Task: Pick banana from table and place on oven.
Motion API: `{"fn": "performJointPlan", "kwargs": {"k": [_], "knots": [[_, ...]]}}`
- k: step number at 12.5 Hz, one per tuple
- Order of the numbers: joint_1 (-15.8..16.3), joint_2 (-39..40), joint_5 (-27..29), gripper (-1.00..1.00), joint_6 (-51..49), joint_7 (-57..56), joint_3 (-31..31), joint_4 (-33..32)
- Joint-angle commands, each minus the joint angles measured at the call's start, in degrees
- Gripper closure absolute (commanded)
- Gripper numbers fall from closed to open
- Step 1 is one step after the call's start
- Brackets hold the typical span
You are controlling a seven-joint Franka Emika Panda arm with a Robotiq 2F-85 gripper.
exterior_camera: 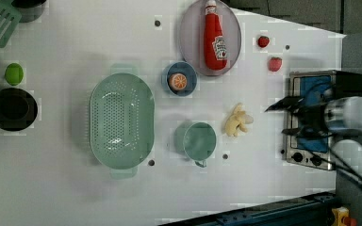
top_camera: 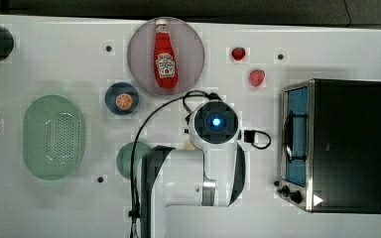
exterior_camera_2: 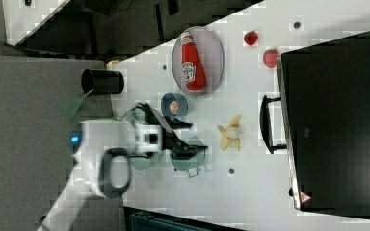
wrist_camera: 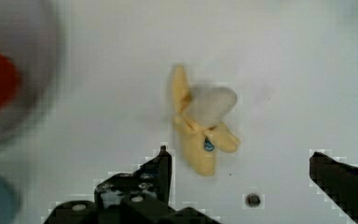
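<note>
Now, starting at the left view's left, a green lime (exterior_camera: pixel 14 74) and a black bowl (exterior_camera: pixel 12 108) sit near the worktop's (exterior_camera: pixel 66 188) edge, well apart from the rest. Next comes a pale green colander (exterior_camera: pixel 121 121), lying lengthwise. Just right of it stand a small blue bowl holding an orange slice (exterior_camera: pixel 181 80) and, nearer the left view's bottom, a green cup (exterior_camera: pixel 199 140). A grey plate (exterior_camera: pixel 188 37) above them carries a red ketchup bottle (exterior_camera: pixel 215 37) lying flat.

Further right, the banana (exterior_camera: pixel 237 120), partly peeled with its skin splayed, rests on the bare worktop between the green cup and the oven (exterior_camera: pixel 311 84), touching neither. Two strawberries (exterior_camera: pixel 274 64) lie toward the left view's top, near the oven's far corner.

At the left view's right, the oven stands with its glass door and knobs facing the banana. In the top view its black top (top_camera: pixel 352 144) is bare.

The pincer (wrist_camera: pixel 240 172) hangs above the worktop with its jaws spread wide and nothing between them; in the wrist view the banana (wrist_camera: pixel 200 126) lies on the white surface beyond the fingertips (wrist_camera: pixel 164 161), not touched by either. In the right view the arm (exterior_camera_2: pixel 120 154) reaches in from the right view's left, with the pincer (exterior_camera_2: pixel 185 137) over the green cup, short of the banana (exterior_camera_2: pixel 230 132).
</note>
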Motion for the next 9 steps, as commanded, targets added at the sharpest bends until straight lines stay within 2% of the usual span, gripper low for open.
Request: {"fn": "performJointPlan", "kwargs": {"k": [1,4,9], "knots": [[0.0,1.9,0.0,-1.00,8.8,0.3,-0.3,-1.7],[0.0,7.8,0.0,-1.00,17.3,0.3,-0.3,-4.2],[-0.1,15.3,0.0,-1.00,25.8,0.3,-0.4,-5.7]]}}
